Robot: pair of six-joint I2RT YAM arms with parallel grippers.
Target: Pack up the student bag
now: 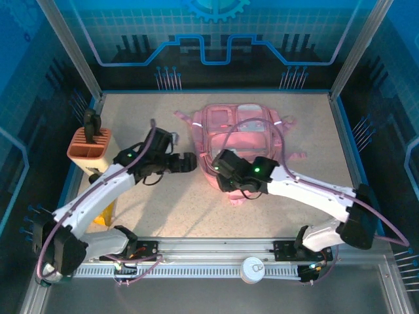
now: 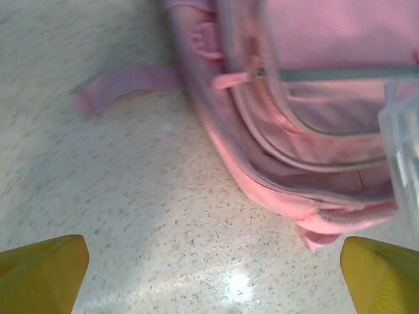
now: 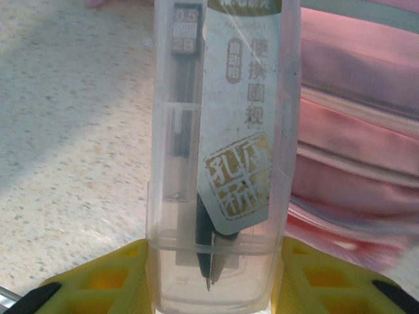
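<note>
Student bag (image 1: 226, 127) lies flat on the table (image 1: 163, 203), toward its far middle. Beside it our right gripper (image 3: 216, 271) clamps a clear compass case (image 3: 222, 163) by its end; our left gripper (image 2: 213, 278) hangs wide open, empty. We fear the smooth case may slip or snag on the bag's edge.

Speckled table (image 1: 196, 209) enclosed by blue walls (image 1: 131, 33)
The walls are printed with circuit lines and a gear (image 1: 216, 8); metal posts (image 1: 69, 46) are set at the corners, and a bright glare (image 2: 237, 284) is seen on the table.
</note>
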